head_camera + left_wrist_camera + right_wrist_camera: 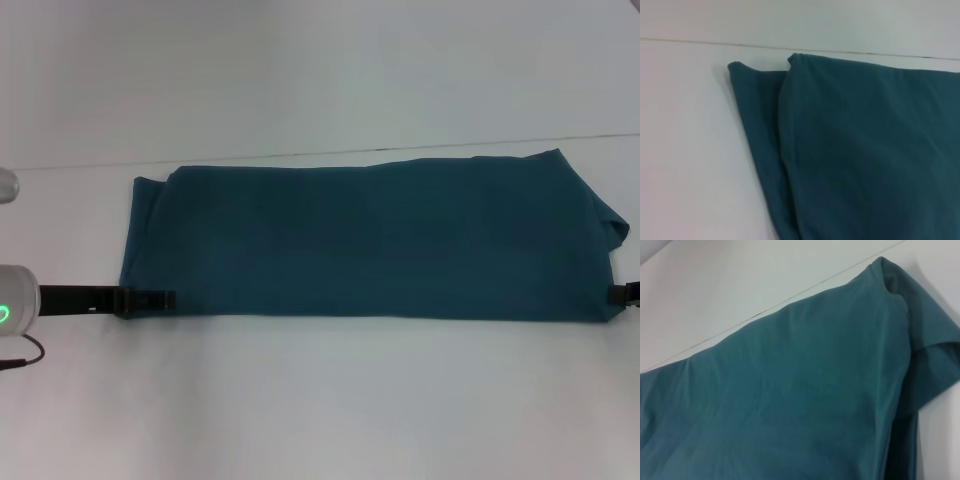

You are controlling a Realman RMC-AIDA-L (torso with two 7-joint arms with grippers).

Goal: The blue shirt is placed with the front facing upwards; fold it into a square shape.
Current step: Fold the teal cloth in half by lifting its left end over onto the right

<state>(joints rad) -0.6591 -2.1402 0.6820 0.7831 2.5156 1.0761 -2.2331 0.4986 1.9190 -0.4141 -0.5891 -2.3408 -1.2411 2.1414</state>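
Where my left gripper (165, 299) meets the blue shirt (370, 240), its dark fingers lie at the shirt's near left corner, though I cannot tell whether they are apart or pinched on the hem. My right gripper (630, 293) barely shows at the shirt's near right corner (fingers hidden, so again I cannot tell). I see the shirt folded into a long plain teal band, stretched sideways across the white worktop (320, 400), nearer its far edge, with layered folds at both ends
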